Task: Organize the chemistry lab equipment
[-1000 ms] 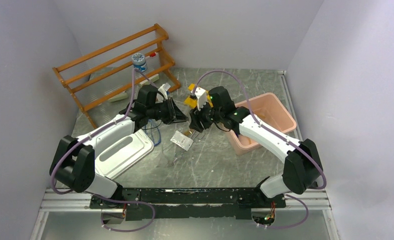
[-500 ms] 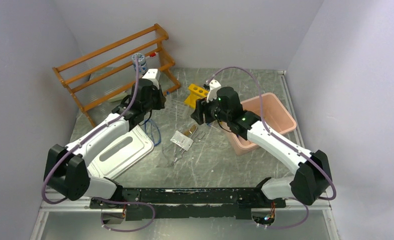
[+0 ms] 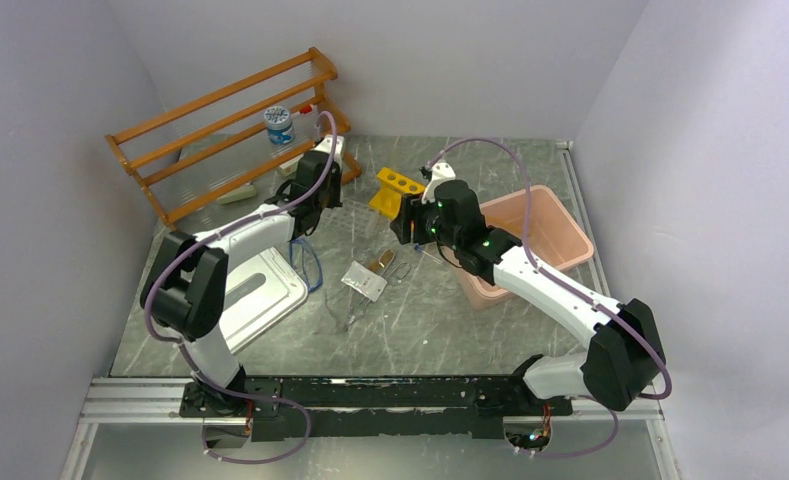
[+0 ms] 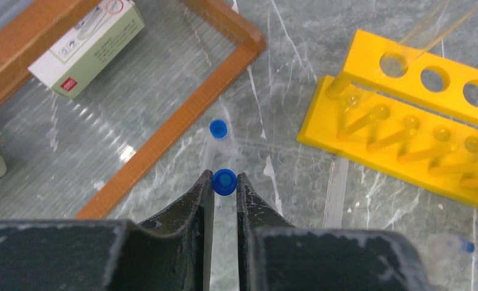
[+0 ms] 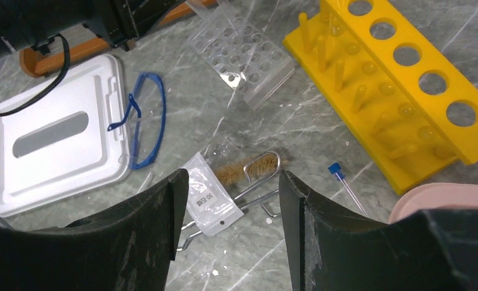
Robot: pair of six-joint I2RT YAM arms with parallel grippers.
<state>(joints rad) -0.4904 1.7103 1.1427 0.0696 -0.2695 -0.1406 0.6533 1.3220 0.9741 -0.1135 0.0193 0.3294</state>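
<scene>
Pinching a round blue-capped tube (image 4: pixel 225 180), L pincer (image 4: pixel 225 185) clamped; R pincer (image 5: pixel 232 183), matte black, splayed apart.

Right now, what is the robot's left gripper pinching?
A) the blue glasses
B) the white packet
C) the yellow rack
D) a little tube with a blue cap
D: in the left wrist view, the left gripper has its two fingers closed on either side of the blue-capped tube, and nothing else sits between them.
</scene>
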